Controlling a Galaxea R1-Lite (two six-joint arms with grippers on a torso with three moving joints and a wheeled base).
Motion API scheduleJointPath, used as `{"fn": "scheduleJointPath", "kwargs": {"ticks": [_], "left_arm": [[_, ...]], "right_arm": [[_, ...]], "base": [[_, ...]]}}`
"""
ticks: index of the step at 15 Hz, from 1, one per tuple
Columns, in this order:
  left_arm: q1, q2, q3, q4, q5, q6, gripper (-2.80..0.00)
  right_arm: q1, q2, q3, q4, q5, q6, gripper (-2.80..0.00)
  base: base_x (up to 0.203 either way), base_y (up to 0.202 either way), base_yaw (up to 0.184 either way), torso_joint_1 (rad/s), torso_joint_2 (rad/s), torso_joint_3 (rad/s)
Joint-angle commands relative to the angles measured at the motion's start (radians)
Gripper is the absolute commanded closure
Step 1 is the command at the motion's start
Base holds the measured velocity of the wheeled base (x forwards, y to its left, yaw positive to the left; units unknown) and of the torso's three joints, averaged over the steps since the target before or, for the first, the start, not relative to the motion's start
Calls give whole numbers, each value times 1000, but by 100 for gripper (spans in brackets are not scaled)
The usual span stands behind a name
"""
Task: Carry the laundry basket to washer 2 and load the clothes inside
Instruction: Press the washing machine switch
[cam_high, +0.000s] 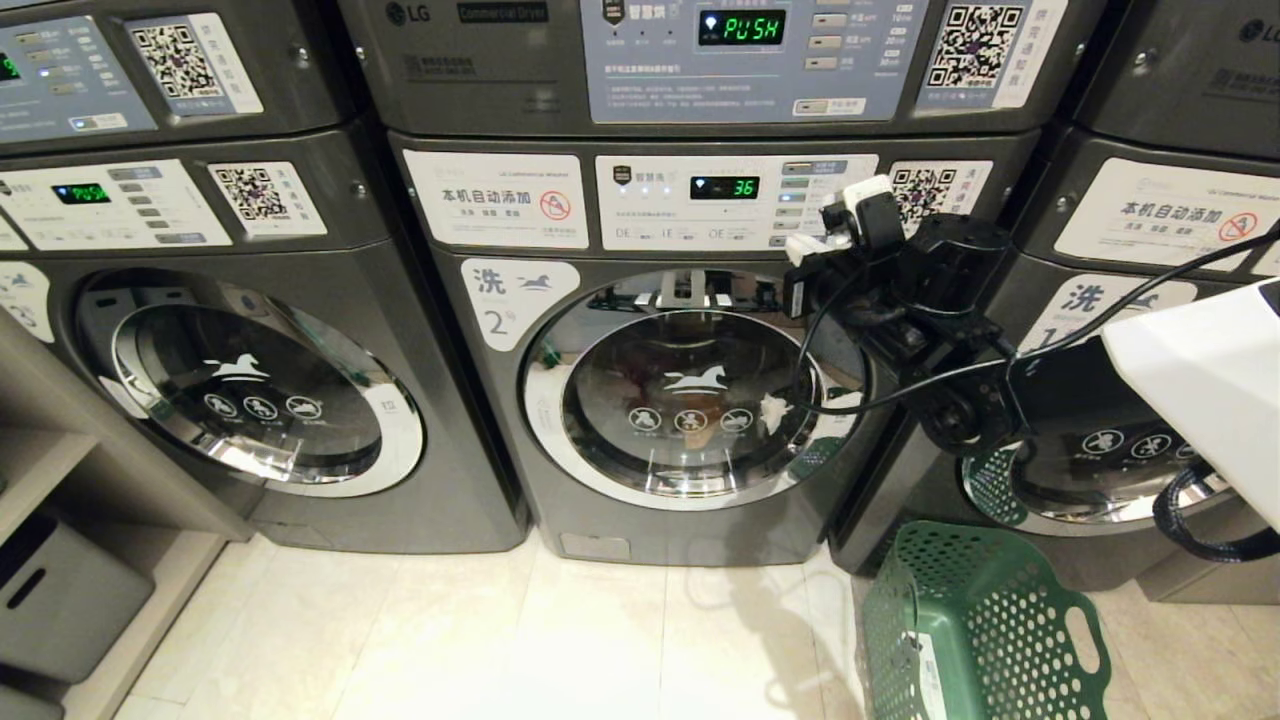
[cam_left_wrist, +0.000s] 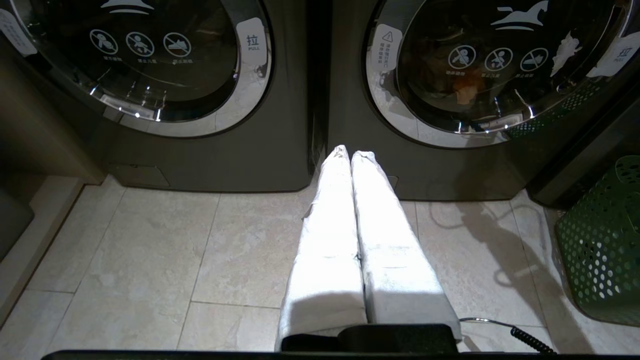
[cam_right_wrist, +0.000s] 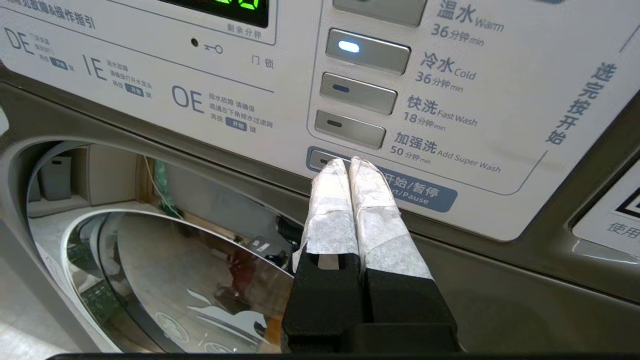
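Right wrist view shows my right gripper (cam_right_wrist: 350, 165) pinched closed and empty, tips at the start/pause button (cam_right_wrist: 325, 161) of dark grey front-loading washer 2 (cam_high: 660, 400); its door is closed. Green perforated plastic laundry basket (cam_high: 985, 630) stands on the floor, right of it. Left gripper (cam_left_wrist: 350, 155) closed, empty.

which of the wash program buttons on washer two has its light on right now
The lit one is the Cold button, glowing blue-white, the highest fully visible in the column. The Fast Wash and Add Super Wash buttons below it show only dark indicators.
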Motion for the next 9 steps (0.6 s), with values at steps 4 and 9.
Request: {"fn": "scheduleJointPath", "kwargs": {"ticks": [4, 9], "left_arm": [[0, -2, 0, 0, 0, 0, 0], [0, -2, 0, 0, 0, 0, 0]], "right_arm": [[1, 18, -7, -5, 0, -2, 0], [1, 40, -30, -4, 0, -2, 0]], "base": [[0, 0, 0, 0, 0, 0], [0, 0, 0, 0, 0, 0]]}}
